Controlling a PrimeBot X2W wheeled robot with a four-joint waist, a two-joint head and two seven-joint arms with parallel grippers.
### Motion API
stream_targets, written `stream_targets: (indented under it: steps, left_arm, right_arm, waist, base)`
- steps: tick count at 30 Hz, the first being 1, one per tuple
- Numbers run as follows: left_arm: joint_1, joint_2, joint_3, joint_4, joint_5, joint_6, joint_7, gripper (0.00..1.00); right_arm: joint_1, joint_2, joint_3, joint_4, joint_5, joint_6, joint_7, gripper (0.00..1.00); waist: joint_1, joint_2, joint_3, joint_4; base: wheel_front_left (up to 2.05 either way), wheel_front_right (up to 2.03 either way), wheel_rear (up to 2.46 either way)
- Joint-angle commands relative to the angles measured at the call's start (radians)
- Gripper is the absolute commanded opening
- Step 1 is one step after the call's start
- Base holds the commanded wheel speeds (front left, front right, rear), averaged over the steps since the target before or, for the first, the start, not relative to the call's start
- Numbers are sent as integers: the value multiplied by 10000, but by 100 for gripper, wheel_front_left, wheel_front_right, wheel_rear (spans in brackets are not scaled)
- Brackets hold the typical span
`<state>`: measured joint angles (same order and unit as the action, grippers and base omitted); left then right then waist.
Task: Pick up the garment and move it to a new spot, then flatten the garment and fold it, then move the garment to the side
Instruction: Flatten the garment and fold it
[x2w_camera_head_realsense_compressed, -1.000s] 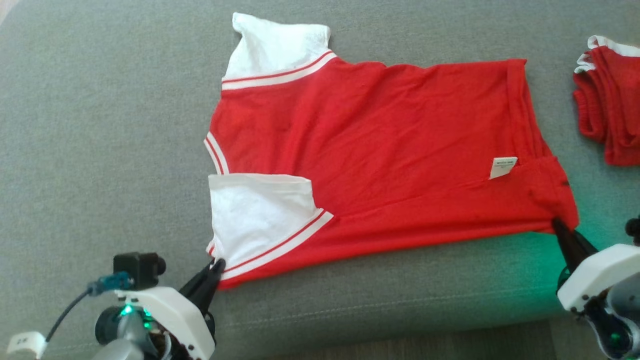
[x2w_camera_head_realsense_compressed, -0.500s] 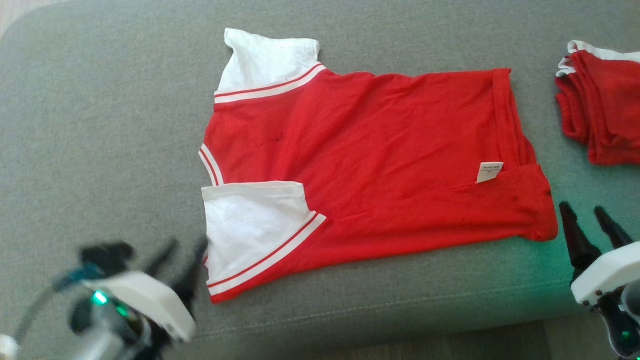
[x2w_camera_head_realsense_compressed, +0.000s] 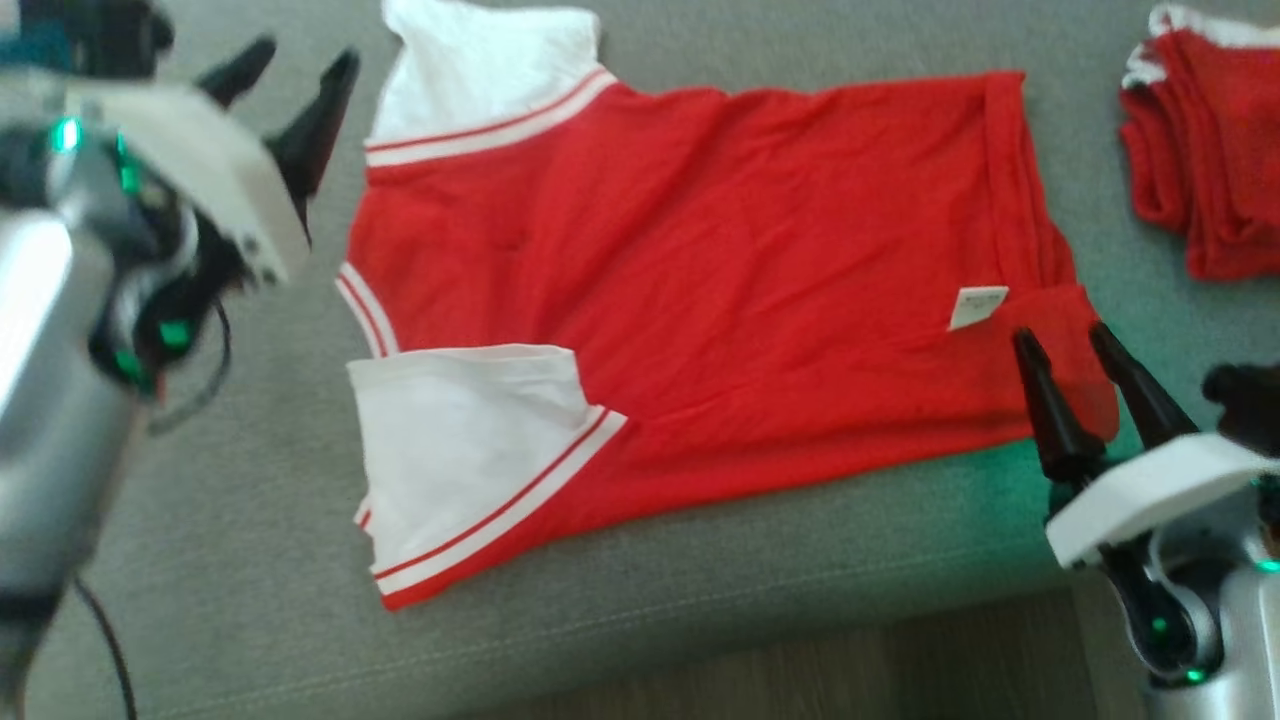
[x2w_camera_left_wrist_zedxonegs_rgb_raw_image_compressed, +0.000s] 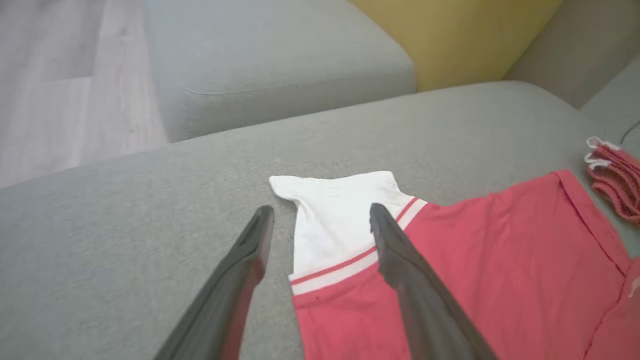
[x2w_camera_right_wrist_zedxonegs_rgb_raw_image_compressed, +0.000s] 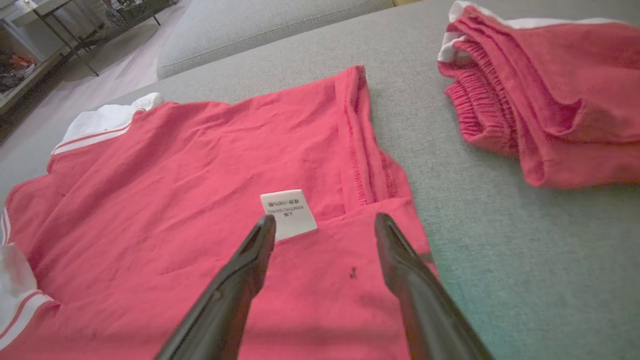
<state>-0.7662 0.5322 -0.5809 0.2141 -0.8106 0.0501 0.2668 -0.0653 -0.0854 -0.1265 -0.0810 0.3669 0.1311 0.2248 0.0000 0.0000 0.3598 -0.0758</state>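
While the red shirt (x2w_camera_head_realsense_compressed: 700, 300) lies flat on the grey sofa (x2w_camera_head_realsense_compressed: 250, 600), its tag (x2w_camera_right_wrist_zedxonegs_rgb_raw_image_compressed: 288, 212) reads "100%" in right wrist view, rest too small. Left wrist view adds a yellow cushion (x2w_camera_left_wrist_zedxonegs_rgb_raw_image_compressed: 450, 35). Spread open & empty, left fingers (x2w_camera_head_realsense_compressed: 320, 110) and right fingers (x2w_camera_head_realsense_compressed: 1050, 410) sit at opposite shirt ends.

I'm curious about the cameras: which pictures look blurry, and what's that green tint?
Head view: the left gripper is blurred, and a green glow tints the sofa by the right gripper. Left wrist view: shirt washed out. Right wrist view: label sharp.
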Motion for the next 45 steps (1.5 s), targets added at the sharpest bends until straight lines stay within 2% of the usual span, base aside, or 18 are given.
stream_targets:
  steps: [1,3,4,11,20,24,25,28,30,39,41,42,43,45]
  left_arm:
    - [-1040,293,328,356,32,-317,313,100]
    - [-1900,261,233,1122,129,-603,651,100]
    - [-1900,261,233,1122,129,-603,651,100]
    - [-4050,210,-59,3646,775,-838,1250,100]
    - [-5236,435,-525,5442,1330,-1262,1537,100]
    - [-5306,559,-749,5953,1392,-1442,1776,100]
    - [-5296,583,-846,6116,1316,-1542,2006,94]
    - [-5352,576,-912,6169,1156,-1641,2225,90]
    - [-5378,553,-956,6143,1046,-1683,2380,100]
    - [-5106,549,-1048,5898,460,-1758,3117,100]
    - [-4993,540,-1044,5888,345,-1761,3226,79]
    - [-4954,543,-1069,5860,319,-1763,3274,35]
    - [-4916,532,-1062,5829,252,-1766,3306,0]
    - [-4830,494,-1060,5774,77,-1774,3447,0]
  right_arm:
    - [-371,-29,294,-392,-9,-4,-57,100]
    - [-554,11,469,-415,26,-4,-86,100]
    - [-554,11,469,-415,26,-4,-86,100]
    - [-1189,70,1054,-84,114,-4,-541,100]
    - [-1716,23,1675,308,423,-4,-1028,100]
    - [-1822,-16,1734,418,487,-4,-1174,100]
    - [-1847,-36,1716,437,518,-4,-1201,100]
    - [-1873,-84,1585,422,538,-4,-1247,100]
    - [-1872,-132,1476,414,515,-4,-1256,100]
    - [-1788,-243,1238,122,443,-4,-1137,100]
    - [-1817,-229,1261,47,447,-4,-1082,100]
    - [-1838,-223,1275,16,454,-4,-1056,100]
    - [-1868,-219,1286,-10,457,-4,-1035,100]
    - [-1980,-241,1335,-15,485,-4,-995,100]
  waist:
    - [0,0,589,-354]
    - [0,0,975,-576]
    - [0,0,975,-576]
    - [0,0,2010,-1269]
    - [0,0,2677,-1978]
    - [0,0,2684,-2210]
    - [0,0,2654,-2259]
    - [0,0,2566,-2262]
    - [0,0,2485,-2219]
    - [0,0,2278,-2051]
    - [0,0,2283,-2069]
    - [0,0,2294,-2075]
    - [0,0,2309,-2082]
    - [0,0,2329,-2086]
  base:
    - [0,0,0]
    - [0,0,0]
    - [0,0,0]
    - [0,0,0]
    - [0,0,0]
    - [0,0,0]
    - [0,0,0]
    - [0,0,0]
    - [0,0,0]
    - [0,0,0]
    - [0,0,0]
    - [0,0,0]
    - [0,0,0]
    - [0,0,0]
